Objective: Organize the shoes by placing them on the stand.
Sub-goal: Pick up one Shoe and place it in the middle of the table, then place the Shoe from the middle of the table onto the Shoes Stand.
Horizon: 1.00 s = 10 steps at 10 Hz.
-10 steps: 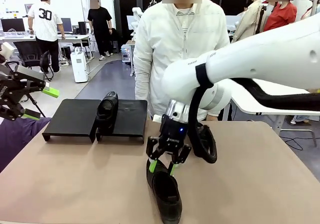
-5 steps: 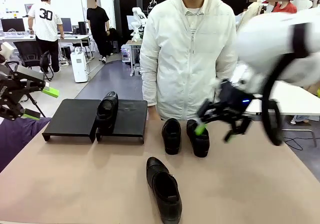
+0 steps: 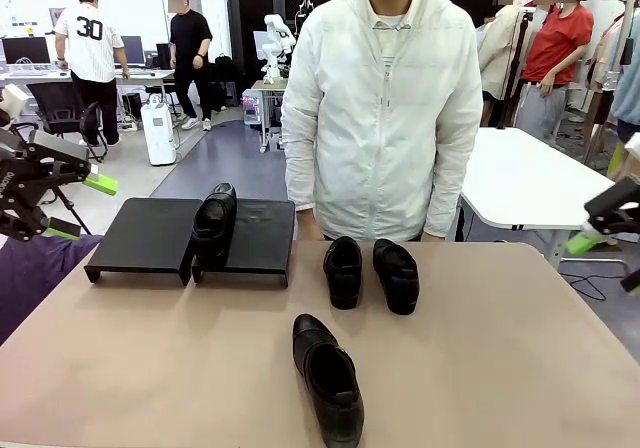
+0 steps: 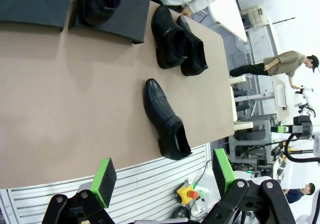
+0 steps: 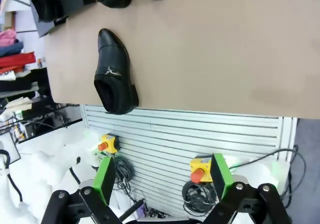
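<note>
One black shoe (image 3: 213,222) stands on the stand (image 3: 145,234), where its two black platforms meet. Two more shoes (image 3: 343,271) (image 3: 396,275) sit side by side on the table near the far edge. Another shoe (image 3: 328,378) lies alone near the front edge, also in the left wrist view (image 4: 164,119) and the right wrist view (image 5: 115,71). My left gripper (image 3: 78,208) hangs open off the table's left side, far from the shoes. My right gripper (image 3: 608,260) is open at the right edge, holding nothing. Both wrist views show open jaws (image 4: 162,179) (image 5: 162,180).
A person in a white jacket (image 3: 385,118) stands at the far edge of the brown table (image 3: 500,368). Purple cloth (image 3: 30,268) lies off the left side. A white table (image 3: 520,183) stands at the back right. Emergency stop buttons (image 5: 106,145) sit below the front edge.
My right gripper has let go of the near shoe, opened, and swung away to the right edge. The shoe stays on the table. The left arm has not moved.
</note>
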{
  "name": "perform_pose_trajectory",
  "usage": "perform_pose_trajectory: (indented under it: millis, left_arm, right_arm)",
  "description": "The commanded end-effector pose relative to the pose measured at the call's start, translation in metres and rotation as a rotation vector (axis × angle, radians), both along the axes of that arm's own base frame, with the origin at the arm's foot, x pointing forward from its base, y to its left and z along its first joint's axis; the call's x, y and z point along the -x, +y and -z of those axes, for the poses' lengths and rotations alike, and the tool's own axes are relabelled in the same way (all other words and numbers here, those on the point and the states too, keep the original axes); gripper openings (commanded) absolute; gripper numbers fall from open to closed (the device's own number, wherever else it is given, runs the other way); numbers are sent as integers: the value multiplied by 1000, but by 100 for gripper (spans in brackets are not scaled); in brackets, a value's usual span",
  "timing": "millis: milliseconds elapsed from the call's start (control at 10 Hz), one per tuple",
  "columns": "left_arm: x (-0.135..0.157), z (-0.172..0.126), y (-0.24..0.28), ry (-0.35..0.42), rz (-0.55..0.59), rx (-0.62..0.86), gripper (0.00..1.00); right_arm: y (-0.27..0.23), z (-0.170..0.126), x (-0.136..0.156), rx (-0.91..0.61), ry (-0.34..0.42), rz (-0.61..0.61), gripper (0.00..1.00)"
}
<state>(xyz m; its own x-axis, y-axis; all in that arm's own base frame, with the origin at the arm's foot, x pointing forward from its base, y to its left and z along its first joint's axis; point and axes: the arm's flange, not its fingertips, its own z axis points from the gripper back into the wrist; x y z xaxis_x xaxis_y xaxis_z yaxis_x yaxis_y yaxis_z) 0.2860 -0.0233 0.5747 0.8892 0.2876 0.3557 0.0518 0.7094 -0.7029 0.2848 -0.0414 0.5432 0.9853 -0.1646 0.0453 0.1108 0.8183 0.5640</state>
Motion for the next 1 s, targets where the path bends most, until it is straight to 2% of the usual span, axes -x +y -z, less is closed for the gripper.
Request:
perform_pose_trajectory:
  millis: [0,900]
  left_arm:
    - [0,0,0,-7,9,15,100]
    - [0,0,0,-7,9,15,100]
  right_arm:
    - [16,-9,3,29,1,29,100]
    - [16,-9,3,29,1,29,100]
